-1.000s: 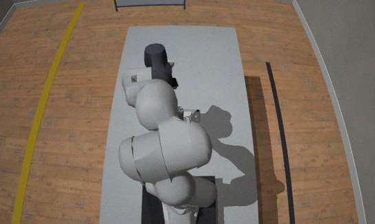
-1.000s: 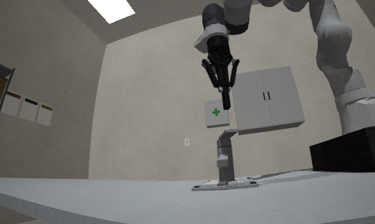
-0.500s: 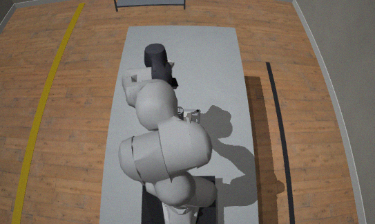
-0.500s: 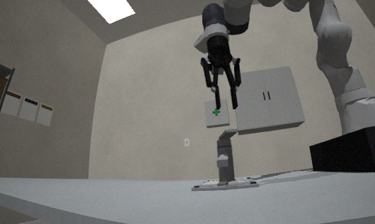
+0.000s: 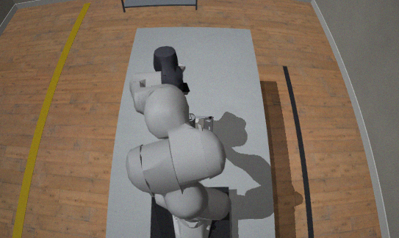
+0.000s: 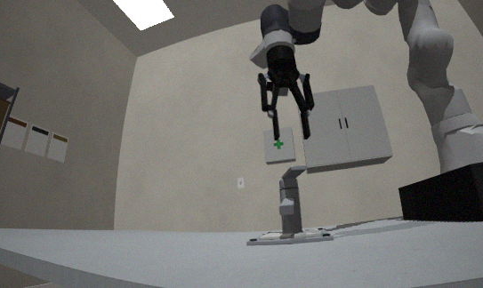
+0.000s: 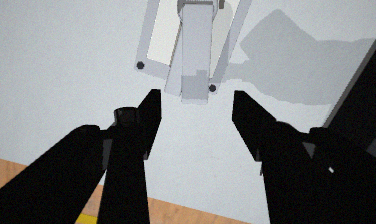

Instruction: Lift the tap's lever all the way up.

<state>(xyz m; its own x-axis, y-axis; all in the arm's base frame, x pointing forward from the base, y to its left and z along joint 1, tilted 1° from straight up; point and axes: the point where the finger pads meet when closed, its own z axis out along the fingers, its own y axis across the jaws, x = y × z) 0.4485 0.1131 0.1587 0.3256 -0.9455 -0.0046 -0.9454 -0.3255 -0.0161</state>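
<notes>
The grey tap stands upright on a flat base plate on the grey table. Its lever sticks out sideways from the top, sloping slightly up. In the wrist view the tap lies straight below, its lever end between and beyond my fingers. My gripper hangs above the lever tip, pointing down, clear of it. The fingers are partly open with nothing between them. In the overhead view the arm hides most of the tap.
The robot's black base block sits on the table to the right of the tap. A yellow floor line and a dark floor line run alongside the table. A wall cabinet hangs behind.
</notes>
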